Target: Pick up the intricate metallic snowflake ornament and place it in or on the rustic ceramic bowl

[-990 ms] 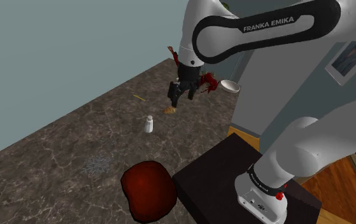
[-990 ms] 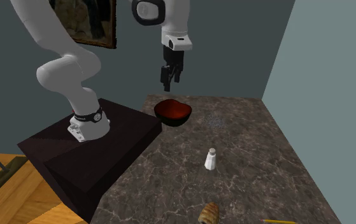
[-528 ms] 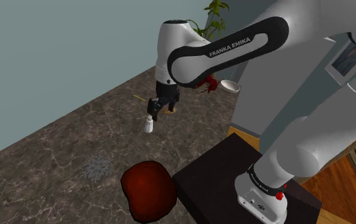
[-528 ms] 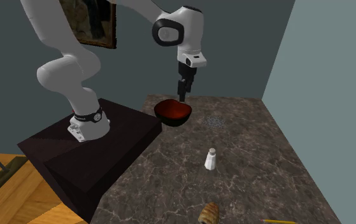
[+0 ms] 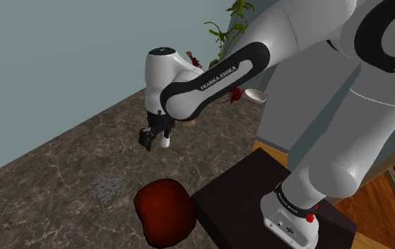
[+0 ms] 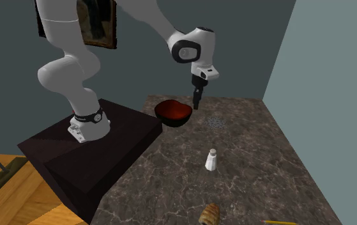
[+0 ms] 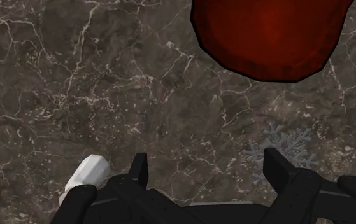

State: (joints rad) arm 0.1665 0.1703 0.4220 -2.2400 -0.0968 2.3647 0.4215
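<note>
The snowflake ornament [image 5: 108, 185] is a flat grey lacy shape lying on the dark marbled counter [image 5: 61, 163], a little way from the dark red bowl [image 5: 164, 212]. In the second exterior view the snowflake [image 6: 217, 121] lies to the right of the bowl [image 6: 173, 112]. My gripper [image 5: 146, 138] hangs above the counter, pointing down, between the white shaker and the snowflake. In the wrist view the gripper [image 7: 207, 167] is open with nothing between its fingers [image 7: 275, 164]. The snowflake [image 7: 283, 145] shows just beside one fingertip, with the bowl [image 7: 269, 35] farther ahead.
A white shaker [image 6: 211, 160] stands mid-counter, close behind the hand in the shoulder view. A brown bread-like piece [image 6: 209, 214] and a yellow stick [image 6: 279, 222] lie at the counter's near end. The dark stand [image 6: 94, 150] borders the counter by the bowl.
The arm has swung down and to the shoulder view's left, bringing the hand from high above the far counter to low over the shaker, nearer the snowflake. The fingers stayed open.
</note>
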